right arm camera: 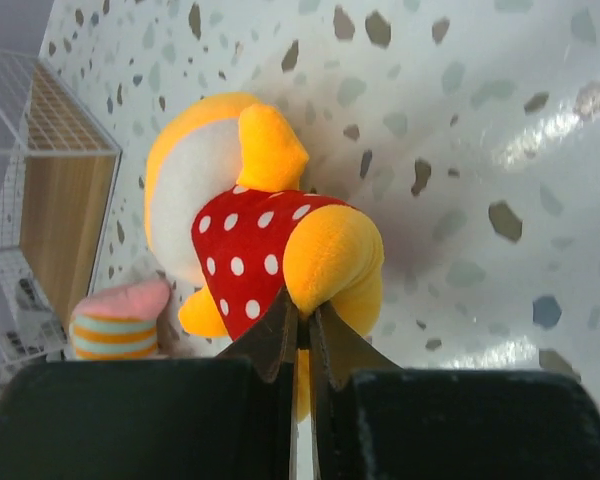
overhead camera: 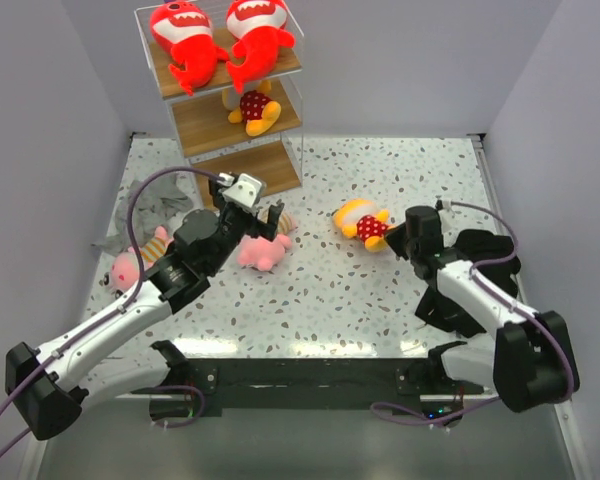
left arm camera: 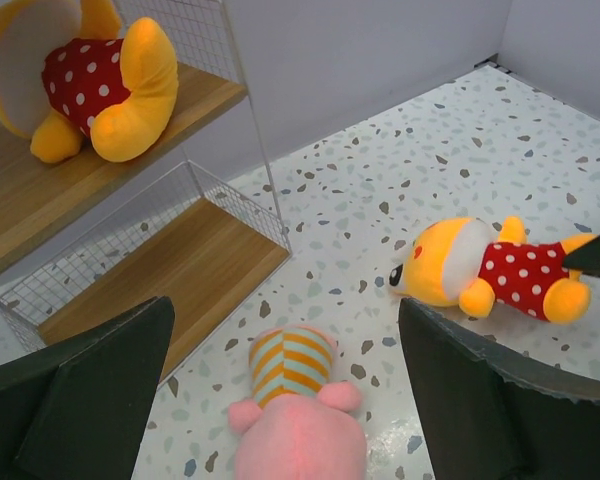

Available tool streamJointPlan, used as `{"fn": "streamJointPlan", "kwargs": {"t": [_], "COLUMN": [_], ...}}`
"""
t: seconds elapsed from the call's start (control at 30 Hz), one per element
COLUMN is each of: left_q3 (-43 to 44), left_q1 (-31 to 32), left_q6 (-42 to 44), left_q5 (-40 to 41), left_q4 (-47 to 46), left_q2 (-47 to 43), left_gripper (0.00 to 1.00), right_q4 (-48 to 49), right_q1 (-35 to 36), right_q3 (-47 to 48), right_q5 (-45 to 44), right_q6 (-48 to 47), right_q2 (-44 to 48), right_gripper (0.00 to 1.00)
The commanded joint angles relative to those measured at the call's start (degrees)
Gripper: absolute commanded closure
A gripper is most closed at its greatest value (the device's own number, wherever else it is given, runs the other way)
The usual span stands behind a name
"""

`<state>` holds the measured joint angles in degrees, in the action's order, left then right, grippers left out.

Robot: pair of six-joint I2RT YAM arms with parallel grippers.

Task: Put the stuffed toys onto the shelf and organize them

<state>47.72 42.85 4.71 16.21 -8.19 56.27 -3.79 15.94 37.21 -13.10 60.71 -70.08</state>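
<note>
R gripper (right arm camera: 302, 316): jaws nearly together, clamped on a foot of the yellow polka-dot toy (right arm camera: 250, 220), which lies on the table (overhead camera: 380, 290), long axis approx. left-right, head toward the shelf (overhead camera: 255, 165). L gripper (overhead camera: 252, 222): jaws wide apart, over the pink striped toy (overhead camera: 260, 252), whose striped cap points at the shelf's bottom board. Top tier holds two red sharks (overhead camera: 185, 40), mid tier a second yellow toy (overhead camera: 252, 105); a second pink toy (overhead camera: 130, 265) lies beside the grey cloth (overhead camera: 155, 205).
</note>
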Motion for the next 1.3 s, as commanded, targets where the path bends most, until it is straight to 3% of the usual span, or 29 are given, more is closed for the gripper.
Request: {"fn": "streamJointPlan", "kwargs": {"t": [0.0, 0.2, 0.37, 0.47, 0.53, 0.77, 0.87, 0.9, 1.0, 1.27], "left_q3": [8.6, 10.37, 10.81, 10.9, 12.82, 21.79, 24.51, 25.3, 29.7, 31.82], "left_q1": [0.22, 0.3, 0.22, 0.3, 0.3, 0.83, 4.33, 5.65, 10.05, 19.19], "left_q6": [-4.27, -7.35, -6.56, -5.94, -5.42, -7.61, -8.49, -8.49, -10.07, -17.54], "left_q5": [-0.82, -10.39, -15.94, -15.94, -14.89, -17.25, -14.73, -10.45, -6.02, -1.1], "left_q4": [4.3, 11.17, 14.16, 16.53, 20.81, 31.3, 32.18, 32.96, 35.07, 29.11], "left_q2": [3.22, 4.73, 2.97, 2.09, 3.05, 11.57, 16.14, 19.11, 26.22, 37.67], "left_gripper": [0.0, 0.0, 0.0, 0.05, 0.06, 0.19, 0.23, 0.24, 0.29, 0.47], "right_q4": [-5.5, -8.87, -8.86, -12.81, -12.12, -21.6, -21.35, -22.04, -27.73, -35.58], "right_q1": [7.58, 18.49, 27.37, 28.09, 28.0, 28.0, 27.39, 27.21, 26.24, 26.16], "right_q3": [-5.04, -8.55, -6.9, -5.4, -5.66, -0.04, 2.33, 3.12, 7.78, 12.36], "right_q5": [-7.45, -9.39, -9.92, -12.12, -13.87, -22.11, -27.3, -28.37, -31.8, -33.65], "right_q6": [11.27, 21.81, 27.01, 27.54, 24.21, 12.62, -0.82, -6.6, -12.96, -15.18], "right_q2": [7.49, 13.22, 9.54, 10.31, 12.41, 22.78, 28.94, 30.0, 32.64, 45.62], "right_gripper": [1.0, 1.0, 1.0, 0.87, 0.72, 0.43, 0.43, 0.44, 0.46, 0.46]}}
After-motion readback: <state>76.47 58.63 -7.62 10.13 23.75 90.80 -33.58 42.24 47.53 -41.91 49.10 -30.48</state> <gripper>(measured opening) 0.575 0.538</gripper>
